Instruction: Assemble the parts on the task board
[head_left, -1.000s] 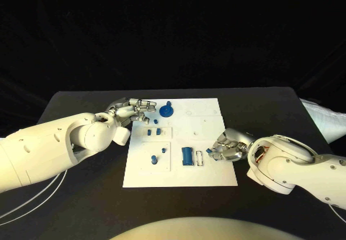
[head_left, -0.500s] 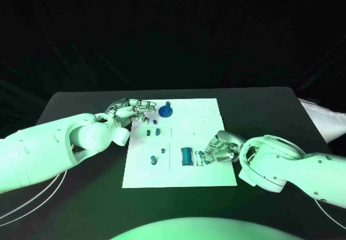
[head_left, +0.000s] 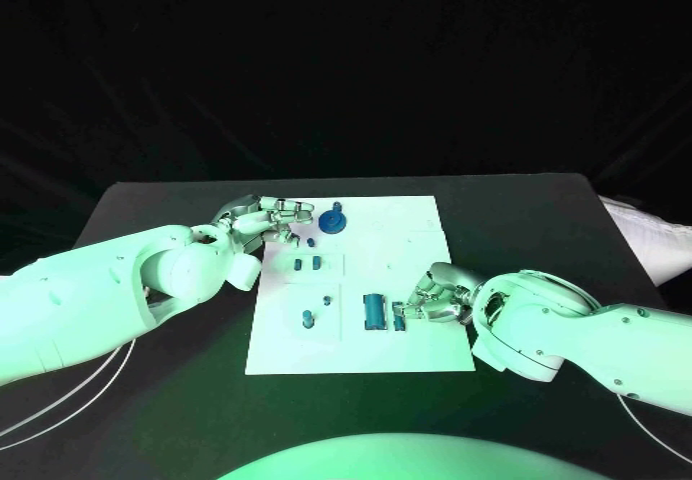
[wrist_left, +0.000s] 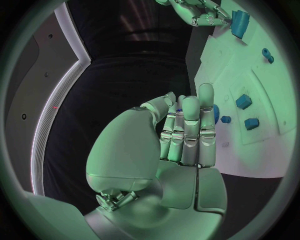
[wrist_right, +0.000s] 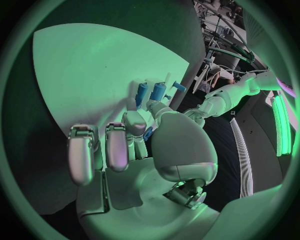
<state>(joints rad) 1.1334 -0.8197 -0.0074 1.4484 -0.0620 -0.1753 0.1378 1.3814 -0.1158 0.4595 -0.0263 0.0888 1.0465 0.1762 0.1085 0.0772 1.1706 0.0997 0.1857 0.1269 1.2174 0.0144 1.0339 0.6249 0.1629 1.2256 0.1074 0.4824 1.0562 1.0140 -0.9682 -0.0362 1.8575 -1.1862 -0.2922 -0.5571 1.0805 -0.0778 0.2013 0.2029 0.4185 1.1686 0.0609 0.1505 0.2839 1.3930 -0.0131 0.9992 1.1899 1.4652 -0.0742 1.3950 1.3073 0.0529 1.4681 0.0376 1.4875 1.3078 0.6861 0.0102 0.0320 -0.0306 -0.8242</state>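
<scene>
Since a second ago, the right hand (head_left: 433, 300) has slid toward nine o'clock across the task board (head_left: 418, 350), reaching the blue block (head_left: 374, 311), whose long axis runs twelve-to-six. Left hand (wrist_left: 187, 132), fingers curled on nothing, rests by two small blue parts (wrist_left: 244, 102). Right wrist view: whether the right hand grasps a part, I cannot tell; next comes letting go of the part set in its slot, I'd judge.

The robot's left hand (wrist_left: 184, 132) hovers at the edge of the white task board (wrist_left: 262, 125), fingers held together and nearly straight, apparently holding nothing. Small blue parts (wrist_left: 244, 102) dot the board; the right hand (wrist_left: 200, 12) works beside a larger blue piece (wrist_left: 240, 23).
</scene>
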